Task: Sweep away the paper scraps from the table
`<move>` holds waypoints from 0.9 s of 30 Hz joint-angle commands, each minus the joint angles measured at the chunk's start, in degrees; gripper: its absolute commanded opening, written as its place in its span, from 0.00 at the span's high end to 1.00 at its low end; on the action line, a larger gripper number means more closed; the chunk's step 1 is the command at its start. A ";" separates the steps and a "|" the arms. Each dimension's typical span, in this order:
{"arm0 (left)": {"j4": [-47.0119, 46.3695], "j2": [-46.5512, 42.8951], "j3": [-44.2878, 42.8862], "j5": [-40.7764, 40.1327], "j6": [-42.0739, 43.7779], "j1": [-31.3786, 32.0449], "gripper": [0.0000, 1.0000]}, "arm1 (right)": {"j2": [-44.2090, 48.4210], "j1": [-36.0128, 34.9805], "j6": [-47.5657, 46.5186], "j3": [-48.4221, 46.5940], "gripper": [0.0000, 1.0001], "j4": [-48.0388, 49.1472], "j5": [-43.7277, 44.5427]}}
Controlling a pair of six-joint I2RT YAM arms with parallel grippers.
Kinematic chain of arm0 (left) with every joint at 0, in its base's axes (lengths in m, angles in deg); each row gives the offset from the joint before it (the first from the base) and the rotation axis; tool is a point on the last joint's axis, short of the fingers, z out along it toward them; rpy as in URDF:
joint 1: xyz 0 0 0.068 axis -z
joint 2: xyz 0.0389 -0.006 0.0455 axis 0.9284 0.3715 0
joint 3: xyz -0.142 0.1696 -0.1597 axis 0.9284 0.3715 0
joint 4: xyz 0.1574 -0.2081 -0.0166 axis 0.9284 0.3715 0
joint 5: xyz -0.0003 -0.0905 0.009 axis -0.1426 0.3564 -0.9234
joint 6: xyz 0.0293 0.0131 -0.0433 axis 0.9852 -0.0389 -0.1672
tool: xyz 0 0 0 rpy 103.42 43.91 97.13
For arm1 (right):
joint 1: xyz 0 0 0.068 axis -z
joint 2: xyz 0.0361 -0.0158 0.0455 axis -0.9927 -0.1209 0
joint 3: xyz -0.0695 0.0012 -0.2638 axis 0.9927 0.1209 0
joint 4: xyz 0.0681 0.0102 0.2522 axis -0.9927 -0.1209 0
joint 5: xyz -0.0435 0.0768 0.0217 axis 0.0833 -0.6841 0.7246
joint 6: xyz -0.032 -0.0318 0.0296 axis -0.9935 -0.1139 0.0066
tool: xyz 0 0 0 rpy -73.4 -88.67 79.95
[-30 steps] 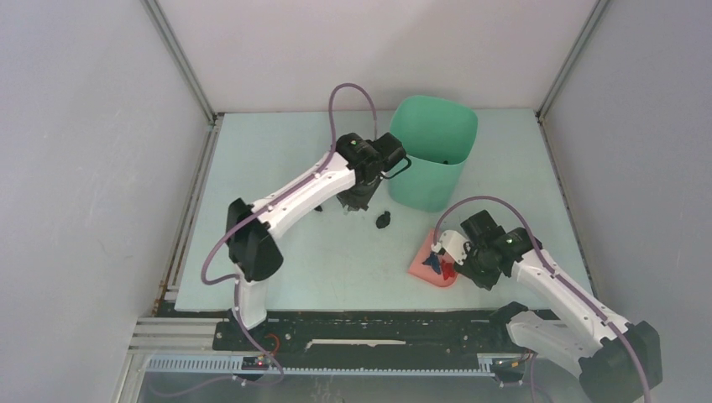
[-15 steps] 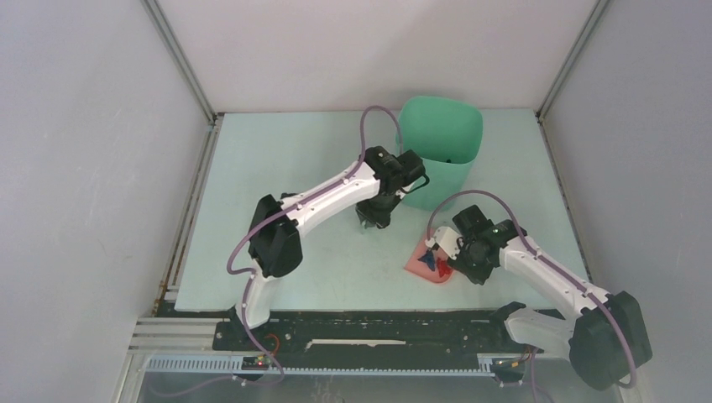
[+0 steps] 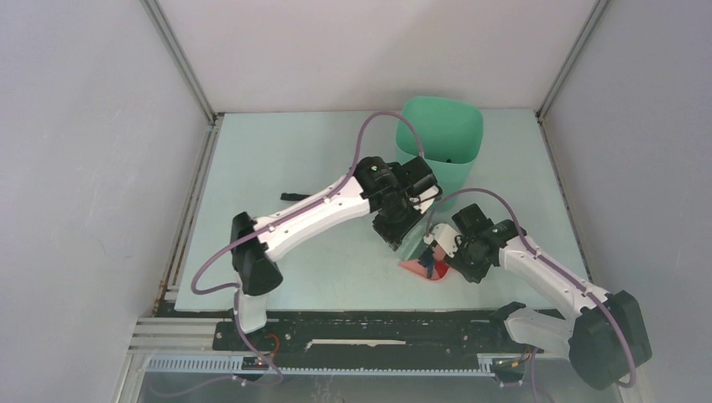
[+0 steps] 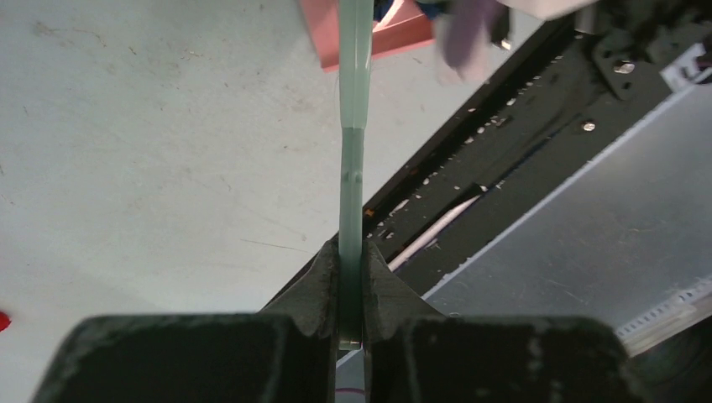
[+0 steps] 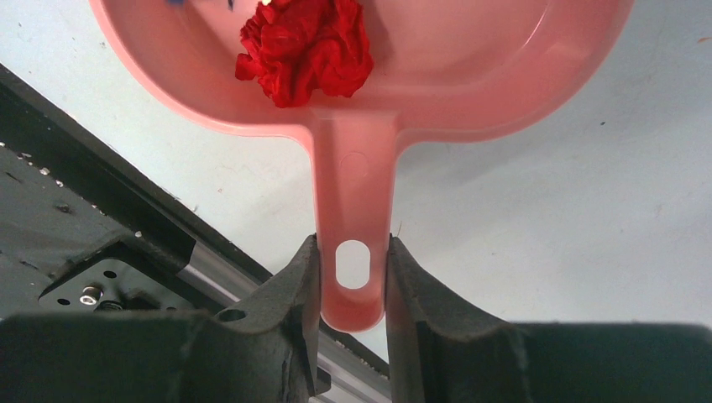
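Bin [image 3: 458,159]: one; dustpan [image 5: 353,168]: one; brush [image 4: 354,126]: one; red paper scraps [image 5: 306,46] [image 4: 2,321]: two; blue paper scrap [image 4: 430,8]: one

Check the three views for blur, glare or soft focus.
Top external: even, diffuse light, no glare on the table, all sharp. Left wrist: green brush crisp, purple cable at top smeared. Right wrist: pink dustpan and red paper scrap sharp, no blown highlights.

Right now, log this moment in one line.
left claw: shut on green brush | right claw: shut on pink dustpan | in dustpan: red paper scrap
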 commanded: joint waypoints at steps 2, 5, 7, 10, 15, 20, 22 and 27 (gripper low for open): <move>-1.16 -9.19 -2.17 -1.39 -3.40 0.18 1.00 | 1.68 -0.19 1.56 -0.23 1.00 1.58 -1.47; 0.23 -11.63 -2.64 -5.12 -4.43 0.18 1.00 | 3.08 0.04 1.39 -0.25 1.00 1.06 -1.91; 1.63 -13.02 -2.46 -8.47 -4.91 0.09 1.00 | 4.84 0.14 1.20 -0.26 1.00 0.63 -2.23; 3.38 -14.87 -1.67 -13.30 -6.73 0.09 1.00 | 8.30 0.24 0.14 -0.29 1.00 -0.17 -3.46; 2.18 -20.74 2.76 -20.40 -11.63 -0.13 1.00 | 13.93 0.22 -3.73 -4.08 1.00 -5.93 -6.60; -2.76 -28.00 14.54 -23.70 -16.15 -0.64 1.00 | 17.07 0.28 -9.75 -12.50 1.00 -16.24 -10.01; -5.88 -31.31 21.45 -25.25 -18.48 -1.26 1.00 | 17.41 0.30 -11.96 -16.90 1.00 -20.41 -10.88; -16.33 -40.53 36.00 -23.52 -23.25 -5.16 1.00 | 15.35 0.41 -15.27 -28.31 1.00 -26.57 -11.25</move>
